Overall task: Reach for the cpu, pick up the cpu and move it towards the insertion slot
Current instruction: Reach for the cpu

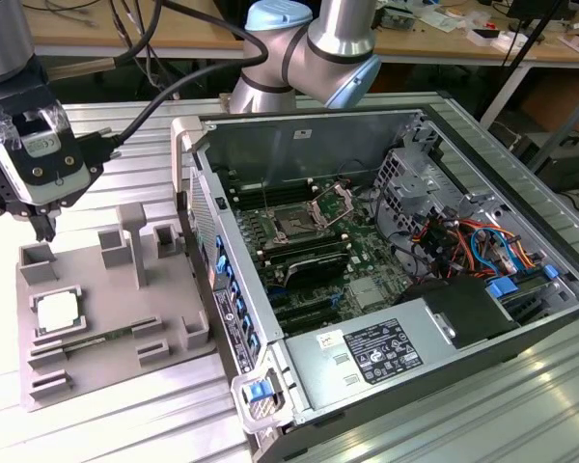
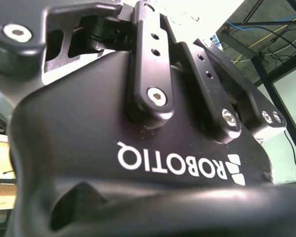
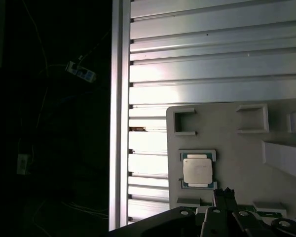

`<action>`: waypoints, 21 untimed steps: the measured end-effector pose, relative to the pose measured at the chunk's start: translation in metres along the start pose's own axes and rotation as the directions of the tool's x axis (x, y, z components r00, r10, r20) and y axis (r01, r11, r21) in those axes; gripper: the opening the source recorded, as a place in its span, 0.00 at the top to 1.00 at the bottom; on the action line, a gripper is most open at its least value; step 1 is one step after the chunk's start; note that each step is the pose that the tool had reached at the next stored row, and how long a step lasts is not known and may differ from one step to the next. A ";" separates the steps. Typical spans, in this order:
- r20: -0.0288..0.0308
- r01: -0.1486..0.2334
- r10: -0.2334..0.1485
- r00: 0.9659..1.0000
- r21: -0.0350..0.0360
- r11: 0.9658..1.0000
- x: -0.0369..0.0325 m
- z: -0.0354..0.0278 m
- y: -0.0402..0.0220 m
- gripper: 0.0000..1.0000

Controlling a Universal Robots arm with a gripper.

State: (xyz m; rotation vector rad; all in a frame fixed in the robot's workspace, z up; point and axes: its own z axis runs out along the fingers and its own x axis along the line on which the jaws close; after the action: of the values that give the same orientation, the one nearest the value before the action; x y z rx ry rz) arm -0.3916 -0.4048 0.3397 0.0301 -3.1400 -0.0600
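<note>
The cpu (image 1: 56, 313) (image 3: 196, 170) lies flat in a pocket of the grey tray (image 1: 89, 282). The gripper (image 1: 44, 230) hangs above the tray's edge, its fingers (image 3: 218, 198) pressed together and holding nothing. The insertion slot (image 1: 291, 224) sits in the open computer case (image 1: 386, 125) beside the tray.

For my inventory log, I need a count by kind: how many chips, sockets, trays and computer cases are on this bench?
cpu: 1
insertion slot: 1
grey tray: 1
open computer case: 1
Total: 4
</note>
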 end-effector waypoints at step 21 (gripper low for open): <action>0.000 0.000 0.000 1.000 0.000 1.000 0.0000 0.0062 -0.0002 0.89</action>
State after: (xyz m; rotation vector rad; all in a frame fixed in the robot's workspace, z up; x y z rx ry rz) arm -0.3916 -0.4048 0.3334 0.0301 -3.1400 -0.0601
